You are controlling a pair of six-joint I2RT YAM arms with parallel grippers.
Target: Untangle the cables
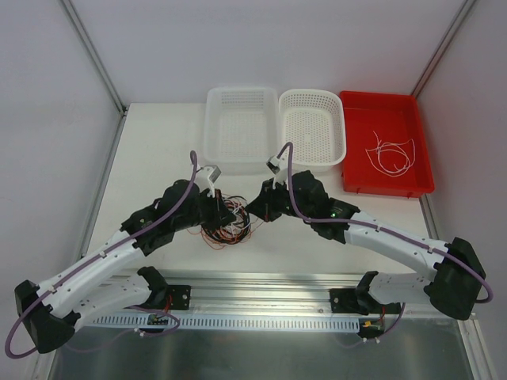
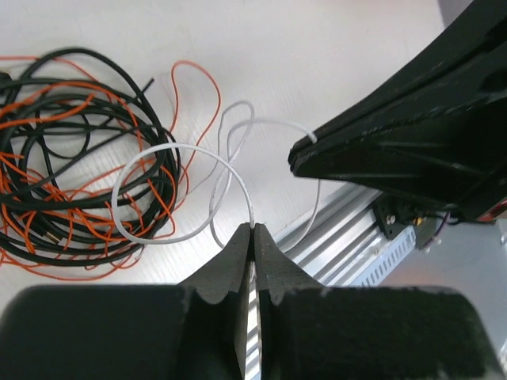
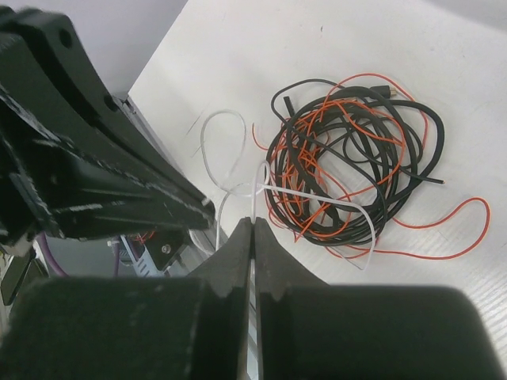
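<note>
A tangle of black and orange-red cables lies on the table between the two arms; it also shows in the left wrist view and the right wrist view. A white cable loops out of the tangle and shows in the right wrist view too. My left gripper is shut on the white cable. My right gripper is shut on the same white cable. Both grippers hover close together just above the tangle.
Two white baskets stand at the back. A red tray at the back right holds a thin white cable. The metal rail runs along the near table edge.
</note>
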